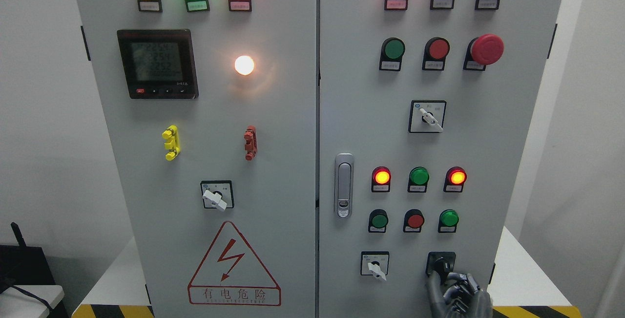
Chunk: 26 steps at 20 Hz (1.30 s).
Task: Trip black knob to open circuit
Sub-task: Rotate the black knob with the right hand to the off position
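The black knob (441, 263) sits on a black square plate at the lower right of the grey cabinet's right door (512, 171). My right hand (451, 285), in dark grey, rises from the bottom edge just under it. Its fingers are curled and their tips reach the knob's lower side, with one finger (432, 286) beside it. Whether they clasp the knob or only touch it is unclear. My left arm does not show.
A white rotary switch (376, 267) sits left of the knob, with three round buttons (415, 221) above. A door latch (343, 186) stands near the door seam. Red mushroom stop button (486, 49) at upper right. Yellow-black floor tape (532, 312) runs below.
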Motion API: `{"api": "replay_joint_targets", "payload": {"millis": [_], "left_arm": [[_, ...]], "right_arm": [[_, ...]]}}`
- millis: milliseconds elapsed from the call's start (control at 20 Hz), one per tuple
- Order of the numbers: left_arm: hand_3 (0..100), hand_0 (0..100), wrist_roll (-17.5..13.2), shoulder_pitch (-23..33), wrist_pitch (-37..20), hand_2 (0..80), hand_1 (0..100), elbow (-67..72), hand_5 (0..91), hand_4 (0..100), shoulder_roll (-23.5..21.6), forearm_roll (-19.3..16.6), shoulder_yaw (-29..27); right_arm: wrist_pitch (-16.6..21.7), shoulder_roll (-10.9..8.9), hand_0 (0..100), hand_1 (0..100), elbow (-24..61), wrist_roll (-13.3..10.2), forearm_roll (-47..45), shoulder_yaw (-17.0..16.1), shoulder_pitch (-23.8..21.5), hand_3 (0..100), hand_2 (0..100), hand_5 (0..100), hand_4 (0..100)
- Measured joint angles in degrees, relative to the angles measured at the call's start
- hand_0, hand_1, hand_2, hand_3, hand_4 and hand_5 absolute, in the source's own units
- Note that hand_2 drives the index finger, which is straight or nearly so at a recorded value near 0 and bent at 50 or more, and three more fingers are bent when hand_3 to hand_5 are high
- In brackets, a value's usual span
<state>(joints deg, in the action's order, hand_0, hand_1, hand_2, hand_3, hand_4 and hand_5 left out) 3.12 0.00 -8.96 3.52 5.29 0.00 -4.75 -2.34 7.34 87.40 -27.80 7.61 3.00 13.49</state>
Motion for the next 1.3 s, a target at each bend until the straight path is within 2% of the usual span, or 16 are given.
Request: {"api": "replay_joint_targets", "payload": {"millis": [1302], "left_arm": [[0, 12, 0.00, 0.00, 0.00, 0.0, 39, 0.00, 0.0, 0, 0.00, 0.00, 0.00]], "right_arm": [[-0.51, -0.01, 62, 76, 0.12, 0.77, -5.18, 0.91, 0.18, 95, 65, 97, 94]]}}
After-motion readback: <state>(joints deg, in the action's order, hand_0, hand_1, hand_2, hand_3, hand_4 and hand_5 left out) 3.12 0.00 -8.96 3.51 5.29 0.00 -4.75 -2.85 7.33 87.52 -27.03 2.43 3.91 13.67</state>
